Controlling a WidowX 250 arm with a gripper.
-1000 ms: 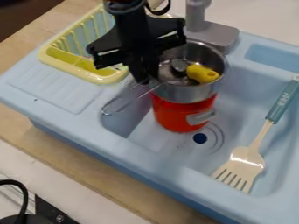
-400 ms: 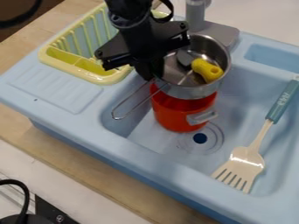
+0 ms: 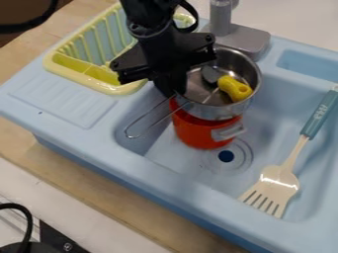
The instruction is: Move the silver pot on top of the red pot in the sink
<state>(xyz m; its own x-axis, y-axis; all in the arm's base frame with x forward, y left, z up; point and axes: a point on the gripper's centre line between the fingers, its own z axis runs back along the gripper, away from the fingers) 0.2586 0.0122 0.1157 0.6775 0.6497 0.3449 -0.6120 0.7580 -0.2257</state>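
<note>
Pot of silver metal over the red pot, inside the basin of the pale blue sink. Sits set back and to the right of centre over the mouth below, with part of the red opening in sight along the near left side. Cannot tell from this angle whether touching the lower rim. Inside the silver one, a yellow piece with a hole in the end, beside a dark grey piece. From the near left side, a looped wire handle, pointing down and left toward the basin's left edge. At the rim by the base of that handle, the black gripper, hanging from the arm at the top edge and pinching the silver pot there. On the lower pot's right side, a grey handle; just below and to the right, a dark drain hole. Farther right, a cream slotted turner, teal grip leaning up against the sink's right side. Behind, a grey faucet; at upper left, a yellow dish rack. Under everything, a wooden counter, and at the lower left corner, a black cable.
</note>
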